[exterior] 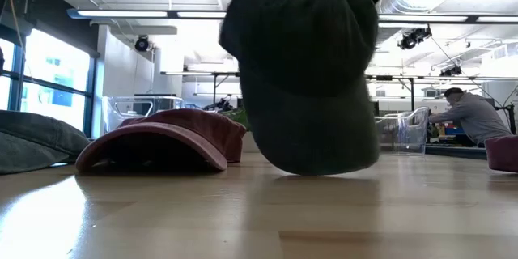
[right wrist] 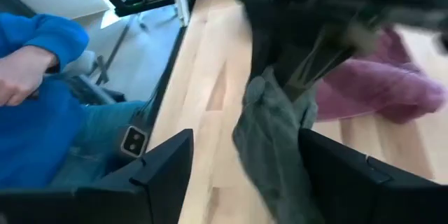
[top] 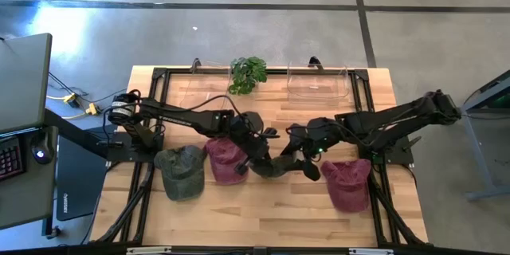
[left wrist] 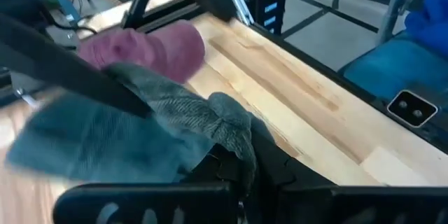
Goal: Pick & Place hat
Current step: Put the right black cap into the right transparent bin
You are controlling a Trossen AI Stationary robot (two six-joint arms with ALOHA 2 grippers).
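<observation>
A dark green hat [top: 275,166] hangs mid-table between my two grippers; the low view shows it large and close [exterior: 312,89]. My left gripper [top: 259,147] is shut on it. My right gripper [right wrist: 259,171] is open, its fingers standing either side of the hat's hanging cloth [right wrist: 273,136]; whether they touch it I cannot tell. Three other hats rest on the table: an olive one [top: 182,172], a maroon one [top: 225,159] next to the left gripper, and another maroon one [top: 348,183] under the right arm. My left gripper holds the dark green hat by a bunched edge of its cloth [left wrist: 225,120], which covers the fingertips. It comes from above, slanting in from the table's left. The hat hangs below the fingers, with its lowest part [exterior: 320,170] at or just above the table.
Two clear bins [top: 317,82] and a small plant [top: 248,72] stand along the far edge. A person in blue [right wrist: 42,105] sits close to the table's edge. A desk with a monitor and keyboard [top: 20,96] is off the left side. Bare wood lies along the near edge [top: 263,215].
</observation>
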